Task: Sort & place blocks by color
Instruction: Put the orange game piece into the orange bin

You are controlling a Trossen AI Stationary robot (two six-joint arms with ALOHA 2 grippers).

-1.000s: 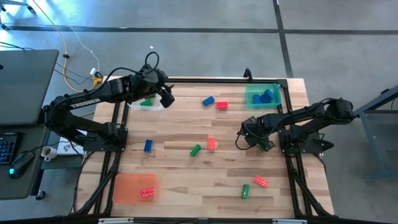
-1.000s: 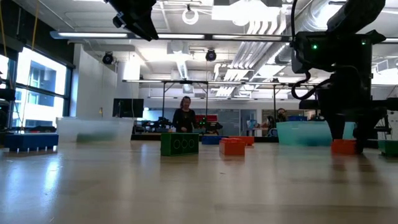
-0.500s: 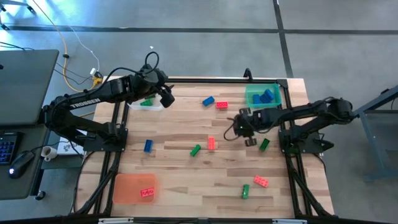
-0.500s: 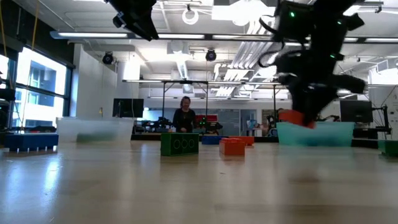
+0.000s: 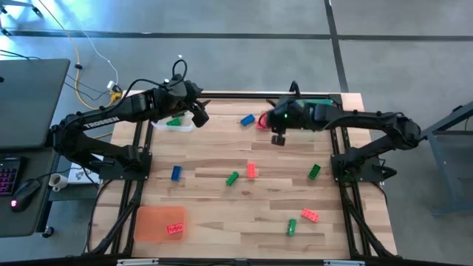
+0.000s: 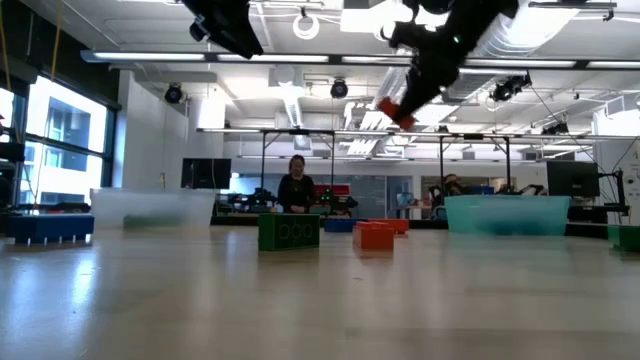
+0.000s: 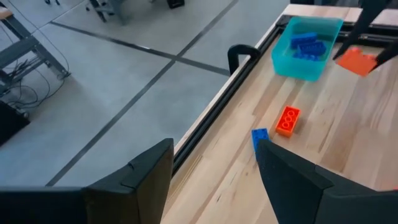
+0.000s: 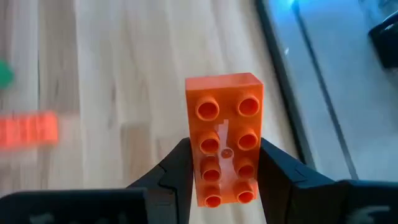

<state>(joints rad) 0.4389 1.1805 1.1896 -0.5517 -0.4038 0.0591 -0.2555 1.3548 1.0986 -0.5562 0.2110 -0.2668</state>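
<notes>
My right gripper (image 5: 278, 136) hangs high over the far middle of the table, shut on a red block (image 8: 222, 140), which also shows in the low view (image 6: 397, 110). My left gripper (image 5: 199, 116) stands open and holds nothing. It hovers beside the clear tray (image 5: 171, 126), which holds a green block (image 5: 174, 121). Loose blocks lie flat on the table: blue (image 5: 247, 119), red (image 5: 261, 124), blue (image 5: 176, 172), green (image 5: 232, 178), red (image 5: 251, 170), green (image 5: 314, 171), red (image 5: 310, 215), green (image 5: 291, 227). My right gripper pinches the red block's two long sides (image 8: 199, 177) between its two fingers (image 8: 177, 174), near one end. Its studded top faces the wrist camera and its other end sticks out past the fingertips. The fingers slant downward. The block is tilted, high above the table.
A teal tray (image 5: 314, 104) with blue blocks (image 7: 308, 45) stands at the far right corner, partly under the right arm. An orange tray (image 5: 151, 222) with one red block (image 5: 175, 229) sits at the near left. A black frame rail (image 7: 239, 59) edges the table.
My right gripper has risen from low at the table's right side, carrying the red block up and toward the far edge and the left, and it has rolled on the way. The green block beside its former spot stays on the table.
</notes>
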